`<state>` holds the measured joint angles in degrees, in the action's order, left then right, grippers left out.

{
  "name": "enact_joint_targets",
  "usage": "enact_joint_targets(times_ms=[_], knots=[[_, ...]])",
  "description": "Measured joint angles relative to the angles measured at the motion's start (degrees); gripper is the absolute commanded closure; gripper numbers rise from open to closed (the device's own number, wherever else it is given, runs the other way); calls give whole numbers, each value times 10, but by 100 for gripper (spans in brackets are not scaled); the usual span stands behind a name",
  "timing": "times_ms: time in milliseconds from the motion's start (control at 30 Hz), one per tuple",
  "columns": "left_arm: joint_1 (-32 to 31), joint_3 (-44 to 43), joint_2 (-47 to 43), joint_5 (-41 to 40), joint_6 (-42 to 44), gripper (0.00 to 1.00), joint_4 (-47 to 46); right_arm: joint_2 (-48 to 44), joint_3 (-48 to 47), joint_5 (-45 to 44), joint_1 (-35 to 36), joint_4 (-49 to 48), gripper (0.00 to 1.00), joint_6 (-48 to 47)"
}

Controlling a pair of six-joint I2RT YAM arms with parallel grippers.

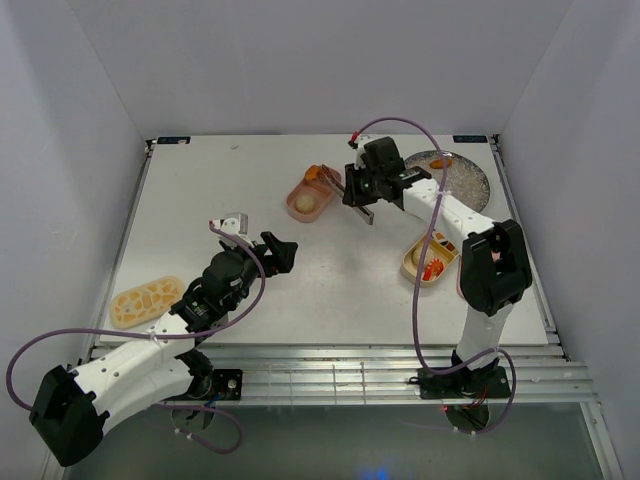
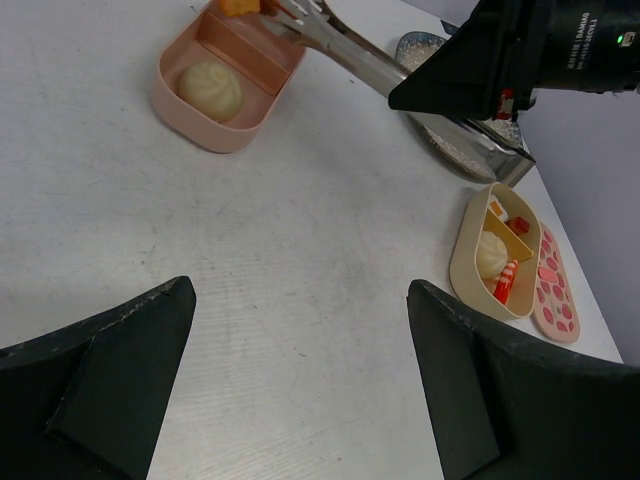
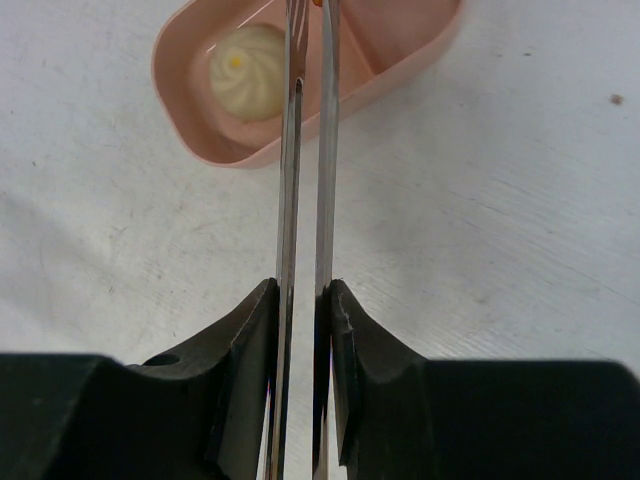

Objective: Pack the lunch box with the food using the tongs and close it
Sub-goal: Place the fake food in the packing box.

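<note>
Your right claw (image 3: 305, 300) is clenched on the tongs (image 3: 327, 150); they reach ahead of it over the pink tray (image 3: 180, 110), with an orange piece (image 2: 237, 6) at their tips, above the compartment next to the cream bun's (image 3: 247, 82); your left claw (image 2: 300, 335) hangs released above the counter (image 2: 250, 250), grasping nothing.

Pinks, tans and silver around my black fingers (image 3: 245, 360).
Silvery tongs (image 3: 305, 150); pink tray (image 3: 172, 100), cream bun (image 3: 245, 82); tan-yellow tray (image 2: 462, 265); pebble-patterned tan lid (image 1: 146, 302); grey speckled plate (image 1: 475, 182).
</note>
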<state>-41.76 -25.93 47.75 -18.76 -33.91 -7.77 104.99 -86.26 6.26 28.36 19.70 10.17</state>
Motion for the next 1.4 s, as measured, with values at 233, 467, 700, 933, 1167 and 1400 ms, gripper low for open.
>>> enact_joint_targets(times_ms=[233, 467, 700, 933, 1167, 1400], knots=[[0, 0, -1, -2, 0, 2, 0, 16, -12, -10, 20, 4, 92, 5], [0, 0, -1, -2, 0, 2, 0, 16, -21, -42, 20, 3, 92, 15], [0, 0, -1, -2, 0, 2, 0, 34, -34, -61, 18, 8, 92, 19], [0, 0, -1, -2, 0, 2, 0, 60, -40, -81, 17, 13, 92, 22], [0, 0, -1, -2, 0, 2, 0, 61, -40, -91, 17, 17, 69, 23], [0, 0, -1, -3, 0, 2, 0, 61, -40, -92, 17, 16, 59, 23]])
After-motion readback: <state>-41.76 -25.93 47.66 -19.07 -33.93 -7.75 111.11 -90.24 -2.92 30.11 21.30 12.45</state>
